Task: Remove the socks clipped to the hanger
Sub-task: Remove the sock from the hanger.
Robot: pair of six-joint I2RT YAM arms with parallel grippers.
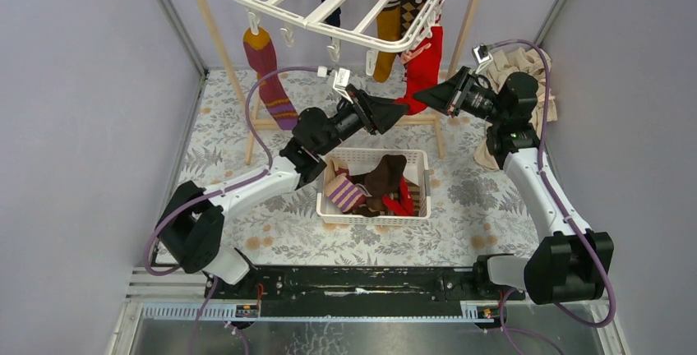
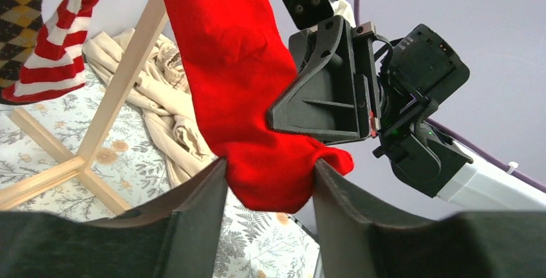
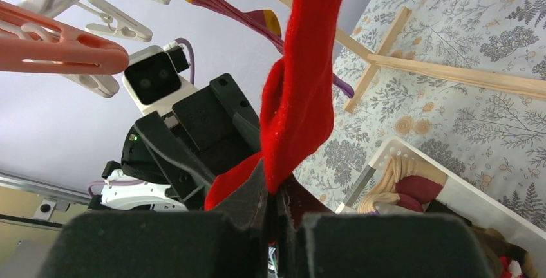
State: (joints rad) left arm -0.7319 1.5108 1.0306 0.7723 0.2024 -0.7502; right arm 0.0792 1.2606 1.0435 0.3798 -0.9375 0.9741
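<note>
Teamwork on the red sock (image 1: 424,71): the right tool (image 3: 273,204) is clamped tight on its lower part, likely steadying it for a pull off the hanger (image 1: 353,32) overhead. The left tool (image 2: 269,188) straddles the toe from below, both pads against cloth, though whether it's pinching I can't tell. Count: two tools, one hanger, six socks hanging above them, and one white basket (image 1: 371,153) beneath holding several more.

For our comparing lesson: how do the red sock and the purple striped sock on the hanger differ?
The red sock has a white patch; the purple sock has stripes and a mustard top. The red sock is pinched by the right gripper, the left gripper around its toe; the purple sock hangs untouched. Both hang from the hanger.
</note>
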